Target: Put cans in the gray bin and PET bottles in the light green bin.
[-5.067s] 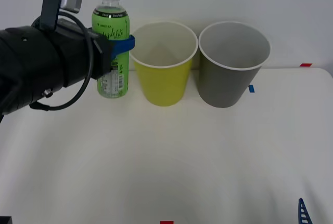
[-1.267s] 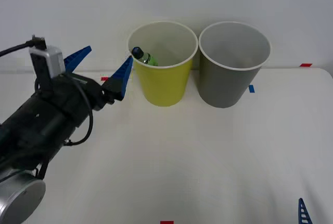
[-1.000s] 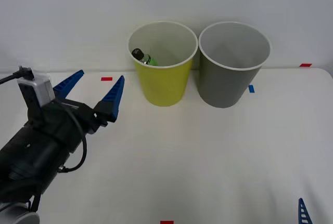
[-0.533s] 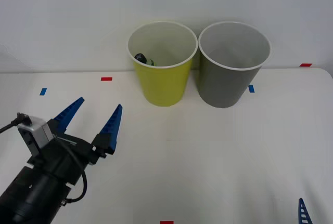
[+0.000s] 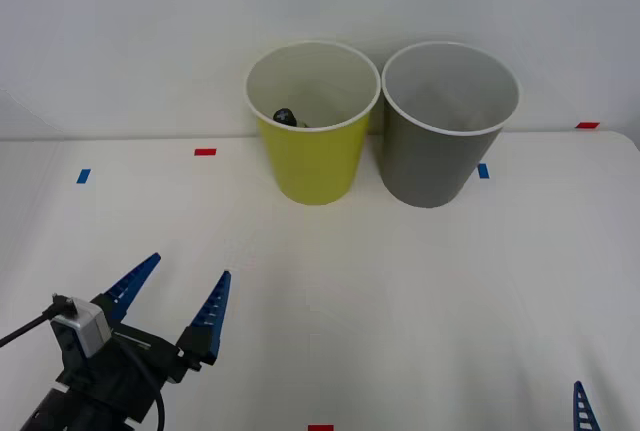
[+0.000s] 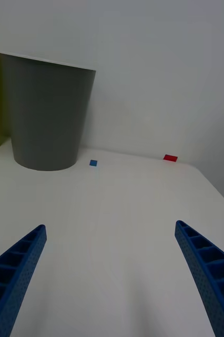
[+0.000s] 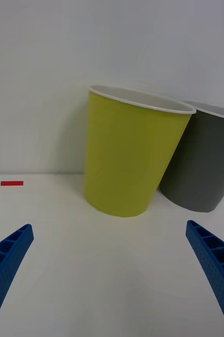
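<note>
Front view: white table (image 5: 420,291), two bins, one bottle, two grippers.
Table carries, side by side and just about touching at its far edge, the light green bin (image 5: 312,156) on the left and the gray bin (image 5: 438,156) on the right, both upright with white rims. PET bottle (image 5: 284,116) lies inside the light green bin, only its black cap and a sliver of green label visible against the left inner wall. Left gripper (image 5: 178,291) sits low at the near left of the table, well apart from the bins, blue ribbed fingers spread and grasping nothing. Right gripper (image 6: 112,274) at the near right, fingers likewise spread and unloaded. Small red and blue tape marks dot the tabletop.
</note>
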